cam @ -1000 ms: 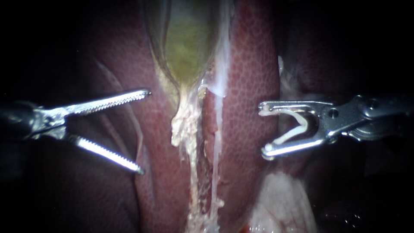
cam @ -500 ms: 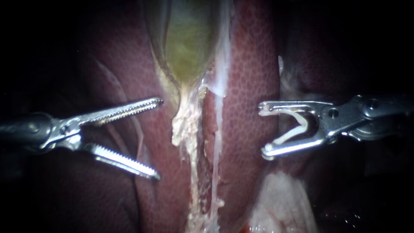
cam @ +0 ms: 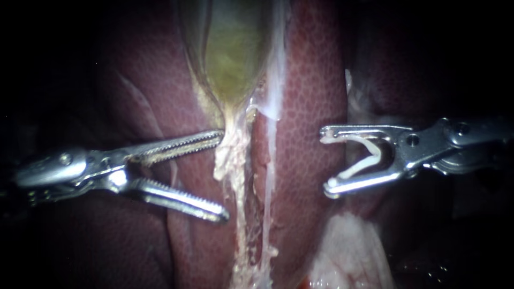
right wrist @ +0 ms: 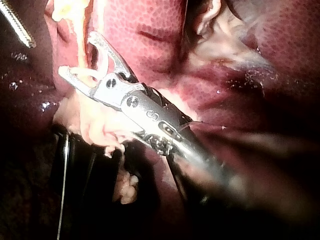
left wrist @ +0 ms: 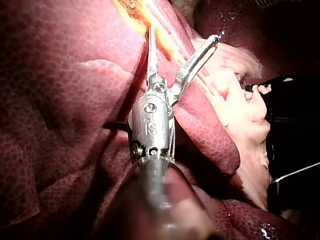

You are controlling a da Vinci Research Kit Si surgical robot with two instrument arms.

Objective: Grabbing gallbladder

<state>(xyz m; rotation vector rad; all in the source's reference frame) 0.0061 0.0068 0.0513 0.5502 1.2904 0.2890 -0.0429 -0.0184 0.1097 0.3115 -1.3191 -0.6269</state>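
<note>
The greenish gallbladder (cam: 233, 53) lies between liver lobes and narrows downward into a pale, frayed stalk (cam: 230, 155). My left instrument (cam: 223, 176) comes in from the left with its toothed jaws open. The upper jaw's tip is at the stalk's left edge, and the lower jaw lies over the liver below it. In the left wrist view these jaws (left wrist: 183, 35) spread apart just short of yellow tissue (left wrist: 132, 7). My right instrument (cam: 326, 160) stays right of the stalk, over the liver. Its jaws hold a white V-shaped clip (cam: 364, 155) between them, also seen in the right wrist view (right wrist: 76, 52).
Dark red liver (cam: 310, 96) flanks the gallbladder on both sides. A pale fatty mass (cam: 348, 251) lies below the right instrument. A whitish membrane strip (cam: 276, 80) runs down the gallbladder's right side. The left instrument's jaw tip (right wrist: 15, 22) shows in the right wrist view.
My left instrument has moved right toward the stalk with its jaws still open, and its upper tip now reaches the stalk's edge. The right instrument has not moved.
</note>
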